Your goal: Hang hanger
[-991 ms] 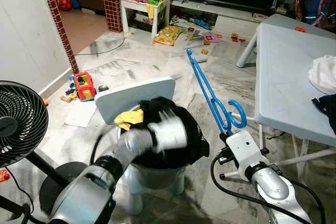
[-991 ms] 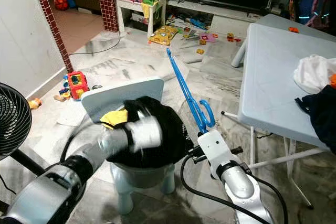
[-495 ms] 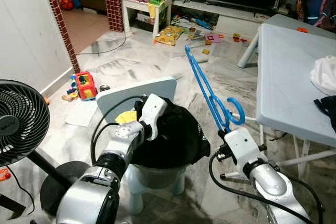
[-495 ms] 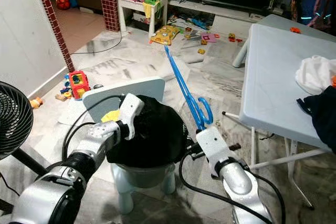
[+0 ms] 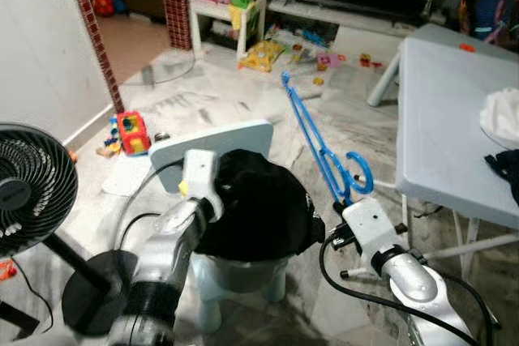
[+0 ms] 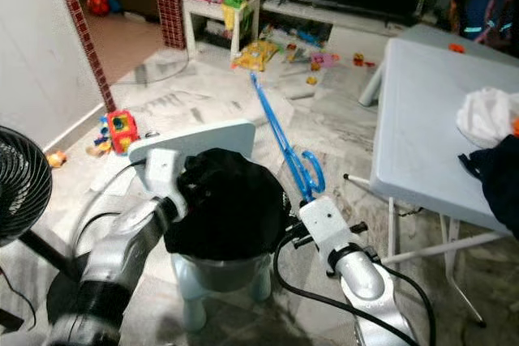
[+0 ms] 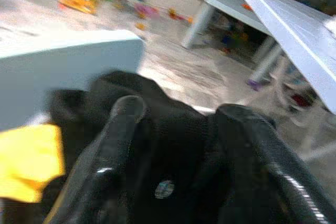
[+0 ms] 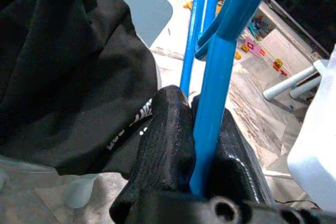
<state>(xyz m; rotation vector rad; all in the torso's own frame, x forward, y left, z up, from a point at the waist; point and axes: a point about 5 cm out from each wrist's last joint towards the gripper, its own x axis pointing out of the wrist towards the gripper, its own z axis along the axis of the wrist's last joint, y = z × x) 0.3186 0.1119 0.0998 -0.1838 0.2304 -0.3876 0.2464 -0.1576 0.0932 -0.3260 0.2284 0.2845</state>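
Note:
A long blue hanger [image 5: 316, 139] stands tilted up from my right gripper [image 8: 194, 145], which is shut on its lower bar; the hook [image 5: 359, 174] curls just above the white wrist. One black finger [image 8: 163, 145] presses against the blue bar. A black garment [image 5: 259, 208] is heaped on a small pale blue chair [image 5: 211, 139]. My left gripper [image 7: 181, 114] is open at the garment's left side, its fingertips [image 7: 126, 111] resting on the black cloth. A yellow cloth [image 7: 26, 156] lies under the garment beside them.
A black fan [image 5: 32, 192] stands close at the left. A pale blue table [image 5: 446, 111] with white and dark clothes [image 5: 503, 115] is on the right. Toys [image 5: 130, 131] litter the marble floor, and a brick pillar [image 5: 174, 2] stands at the back.
My left gripper has shifted left across the black garment, from its top to its left edge. The right gripper keeps the blue hanger in about the same place.

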